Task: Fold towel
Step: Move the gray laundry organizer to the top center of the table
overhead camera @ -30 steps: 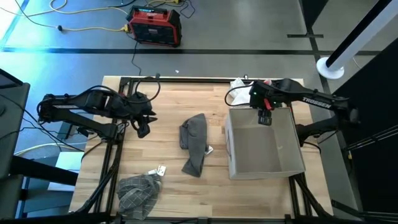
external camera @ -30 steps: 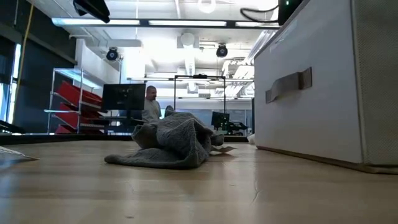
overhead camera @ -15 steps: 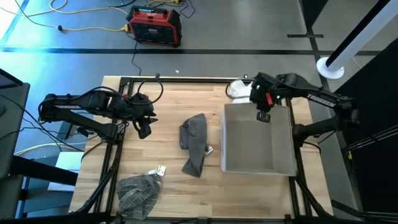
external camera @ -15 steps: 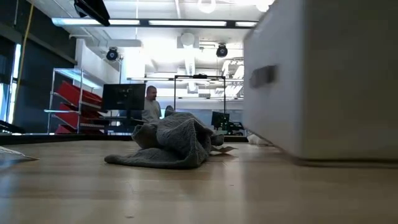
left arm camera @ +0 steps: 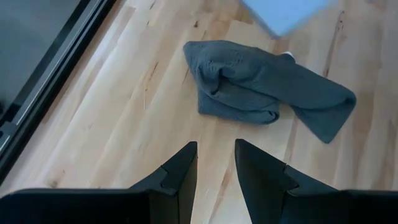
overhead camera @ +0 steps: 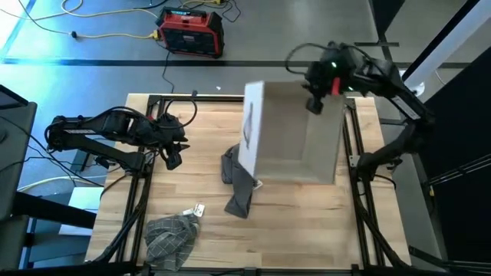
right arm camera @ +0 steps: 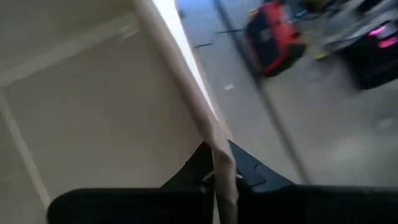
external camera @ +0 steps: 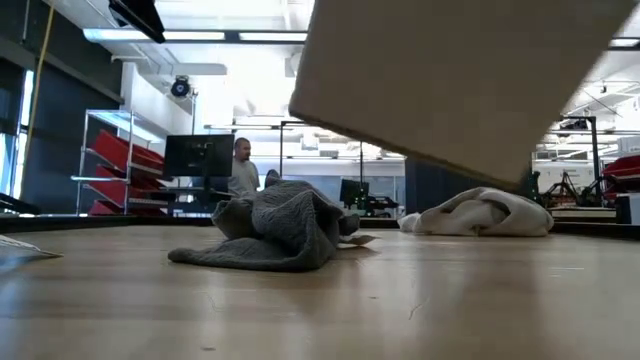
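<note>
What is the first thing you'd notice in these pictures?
The big beige fabric bin hanging tipped in the air over the table, held by its rim in the right gripper. Under its edge on the wooden table lies a crumpled grey towel. The left gripper waits over the table's left side.

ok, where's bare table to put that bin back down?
Near part of the right half of the table is bare, between the grey towel and the right rail. More bare wood lies between the left gripper and that towel. A checked cloth crowds the near-left corner; a white cloth lies under the bin, lifted in the right gripper.
</note>
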Controlling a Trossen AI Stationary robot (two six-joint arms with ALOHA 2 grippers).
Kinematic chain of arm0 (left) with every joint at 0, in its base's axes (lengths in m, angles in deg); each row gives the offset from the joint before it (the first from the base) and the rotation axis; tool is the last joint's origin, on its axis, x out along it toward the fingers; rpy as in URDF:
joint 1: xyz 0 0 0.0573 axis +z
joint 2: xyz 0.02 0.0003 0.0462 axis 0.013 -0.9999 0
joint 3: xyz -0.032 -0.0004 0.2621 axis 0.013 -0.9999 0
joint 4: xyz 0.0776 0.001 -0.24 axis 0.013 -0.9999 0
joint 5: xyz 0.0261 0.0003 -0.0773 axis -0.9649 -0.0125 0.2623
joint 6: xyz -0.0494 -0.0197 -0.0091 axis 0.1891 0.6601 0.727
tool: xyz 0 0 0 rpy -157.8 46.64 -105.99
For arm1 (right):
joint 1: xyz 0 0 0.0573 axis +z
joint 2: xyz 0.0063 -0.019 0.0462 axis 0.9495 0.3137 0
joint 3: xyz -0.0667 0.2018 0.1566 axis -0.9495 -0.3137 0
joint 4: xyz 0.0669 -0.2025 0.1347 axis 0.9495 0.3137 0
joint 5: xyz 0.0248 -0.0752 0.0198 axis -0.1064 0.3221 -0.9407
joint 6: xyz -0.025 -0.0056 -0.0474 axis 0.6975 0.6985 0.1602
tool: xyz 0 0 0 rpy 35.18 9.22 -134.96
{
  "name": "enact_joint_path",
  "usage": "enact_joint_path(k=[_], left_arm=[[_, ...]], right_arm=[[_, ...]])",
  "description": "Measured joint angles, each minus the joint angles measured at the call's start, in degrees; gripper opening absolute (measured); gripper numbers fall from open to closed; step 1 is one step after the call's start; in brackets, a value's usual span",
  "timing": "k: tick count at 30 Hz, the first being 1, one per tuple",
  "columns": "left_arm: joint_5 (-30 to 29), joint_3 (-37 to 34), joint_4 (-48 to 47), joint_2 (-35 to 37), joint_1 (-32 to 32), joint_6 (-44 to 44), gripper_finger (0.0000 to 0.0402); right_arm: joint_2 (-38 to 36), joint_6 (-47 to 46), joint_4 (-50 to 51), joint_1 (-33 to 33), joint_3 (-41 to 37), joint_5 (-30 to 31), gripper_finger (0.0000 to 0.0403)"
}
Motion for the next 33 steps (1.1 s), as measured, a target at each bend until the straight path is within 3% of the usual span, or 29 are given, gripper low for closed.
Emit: enact_joint_path(k=[3, 9, 16, 23, 27, 33], left_arm=[[0.0, 0.0, 0.0, 0.0, 0.0, 0.4, 0.0101], [0.0, 0.0, -0.6, 0.0, -0.7, 3.3, 0.0101], [0.0, 0.0, -1.2, 0.0, -2.4, 3.9, 0.0101], [-1.6, 0.0, -1.2, 0.0, -2.6, 4.0, 0.0101], [-1.6, 0.0, -1.2, 0.0, -2.6, 4.4, 0.0101], [-1.8, 0.0, -1.2, 0.0, -2.6, 4.3, 0.0101]], right_arm=[[6.6, 3.5, -3.8, -2.0, 5.2, 2.1, 0.0000], [19.4, 7.2, -9.2, -5.8, 12.6, 0.3, 0.0000], [30.9, 8.4, -9.4, -6.3, 18.2, -9.2, 0.0000], [35.2, 9.0, -15.9, -5.5, 18.3, -10.5, 0.0000], [36.3, 8.6, -17.7, -5.6, 18.2, -6.5, 0.0002], [36.4, 11.8, -19.5, -5.6, 18.2, -5.0, 0.0043]])
